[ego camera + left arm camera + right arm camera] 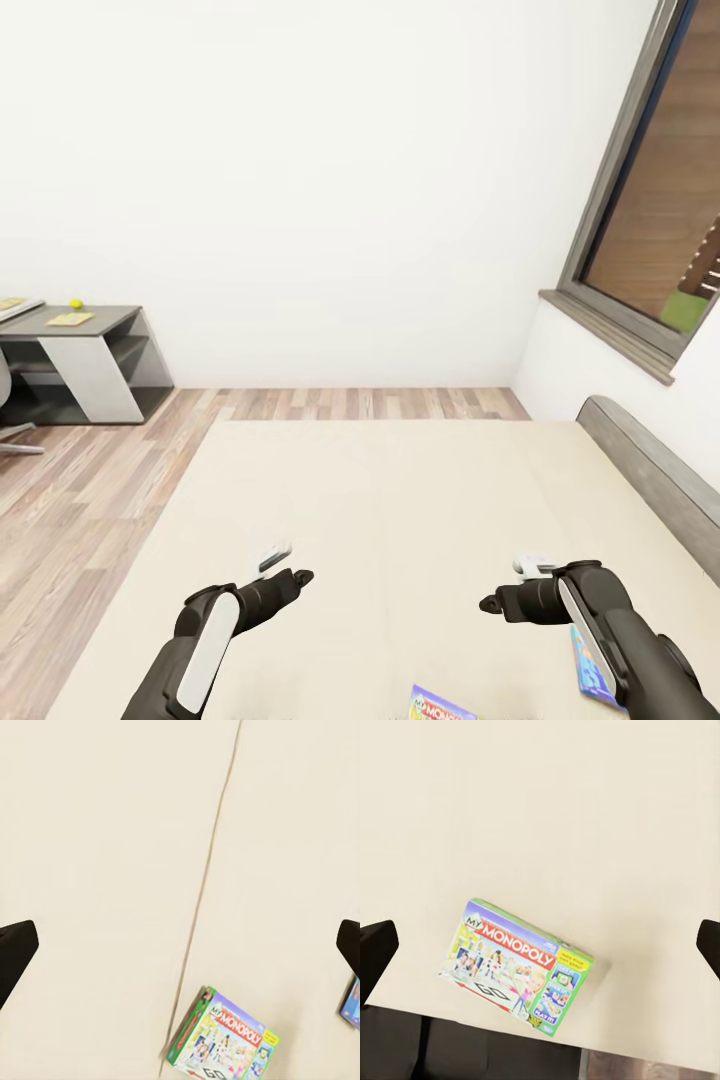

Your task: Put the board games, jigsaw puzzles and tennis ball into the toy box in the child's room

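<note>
1. Bed (400, 500): beige mattress, wide and low, with grey headboard (650, 470) along its right edge in head view.
2. Left gripper (285, 565): held above the mattress near the front edge, left of centre. Jaws wide apart in left wrist view, with dark fingertips (15, 952) at opposite borders of that picture; nothing held.
3. Right gripper (515, 585): held above the mattress near the front edge, right of centre. Jaws likewise wide apart in right wrist view, with fingertips (375, 952) at both borders; nothing held.
4. MONOPOLY box (440, 705): flat on the mattress at the front edge, between the two arms, clear of both grippers. Lid up, lettering legible in right wrist view (517, 967); also visible in left wrist view (221, 1039), just beside a seam in the mattress.
5. Blue box (590, 670): flat on the mattress near the front right corner, partly hidden by the right arm; only one corner visible in left wrist view (351, 1001).
6. Surface (85, 325): dark grey, against the far wall, well apart from the bed across wood floor (90, 480).
7. On the surface: tennis ball (75, 303) near the back edge; flat yellowish puzzle (70, 319) just in front of it. Detail too small to resolve.
8. Window (650, 200): in the right wall above the headboard.
</note>
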